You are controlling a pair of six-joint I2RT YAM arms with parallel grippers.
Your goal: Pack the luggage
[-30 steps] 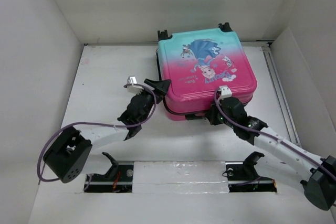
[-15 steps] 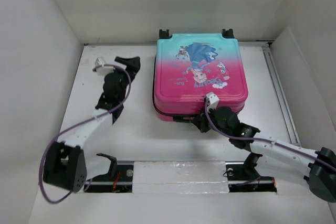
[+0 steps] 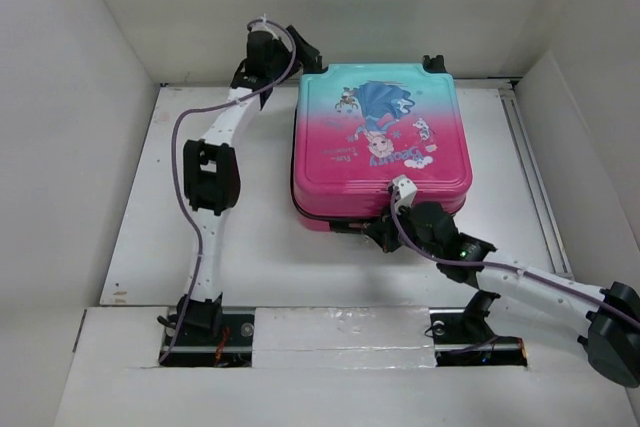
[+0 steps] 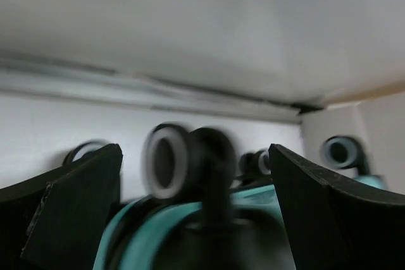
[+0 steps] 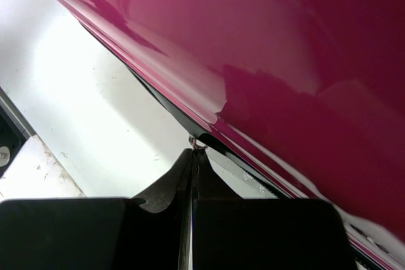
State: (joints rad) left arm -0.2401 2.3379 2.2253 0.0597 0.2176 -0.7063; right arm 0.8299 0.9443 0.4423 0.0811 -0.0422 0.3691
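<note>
Lying flat on the white table (image 3: 250, 237), the luggage (image 3: 380, 137) fills the upper middle of the top view, teal end toward the back wall, pink end lower in the frame. At its upper-left corner the left hand (image 3: 298, 50) stands wide open, its fingers (image 4: 76, 207) on either side of a blurred black-and-white wheel (image 4: 166, 161). At the pink lower edge the right hand (image 3: 380, 234) is closed, tips pressed together just under a small metal ring (image 5: 197, 144) on the seam.

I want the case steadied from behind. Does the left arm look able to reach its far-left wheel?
Probably yes: the left pincer stands open right at that wheel, with nothing visibly between them.
</note>
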